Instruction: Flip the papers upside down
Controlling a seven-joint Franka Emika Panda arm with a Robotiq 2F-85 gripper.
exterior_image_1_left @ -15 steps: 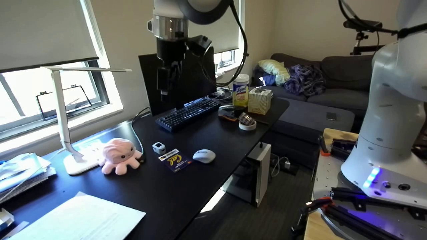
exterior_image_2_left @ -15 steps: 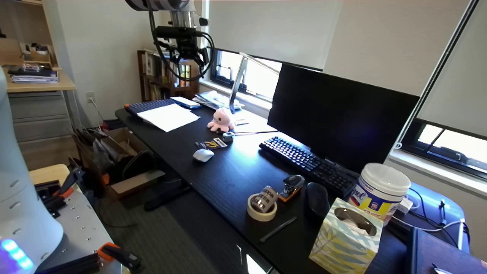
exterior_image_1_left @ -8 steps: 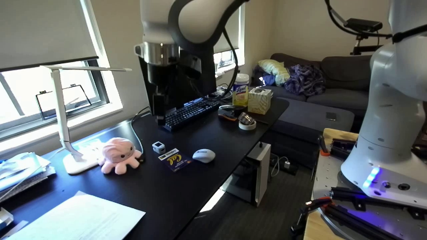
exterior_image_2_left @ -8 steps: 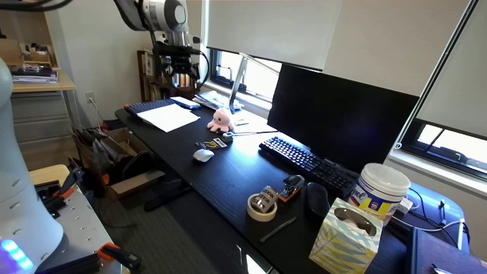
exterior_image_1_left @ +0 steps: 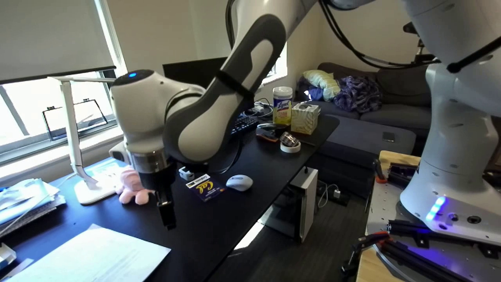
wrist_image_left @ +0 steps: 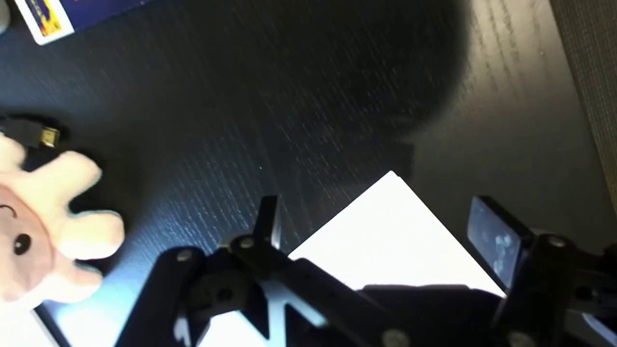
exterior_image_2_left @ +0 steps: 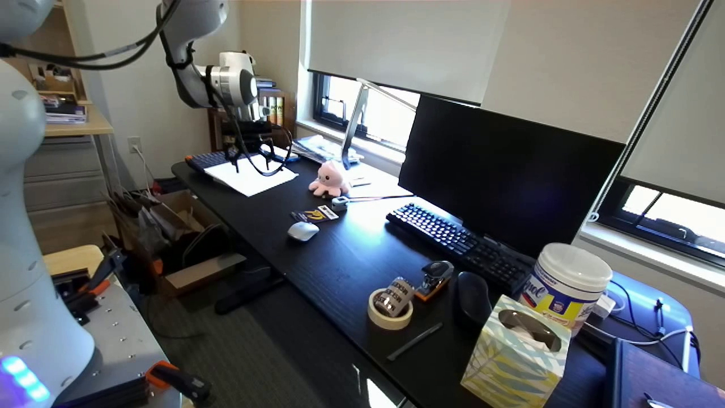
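Black end effector hangs spread wide over the bench; in the wrist view a corner of the papers shows in the gap, though I can't tell how far below it is. They're lying flat on the bench, and in an exterior view faint print shows on top. Pink toy sits near them, just beside the lamp. Farther along there's the card with the mouse just beside it, then a keyboard in front of the monitor, and the tissue box way down.
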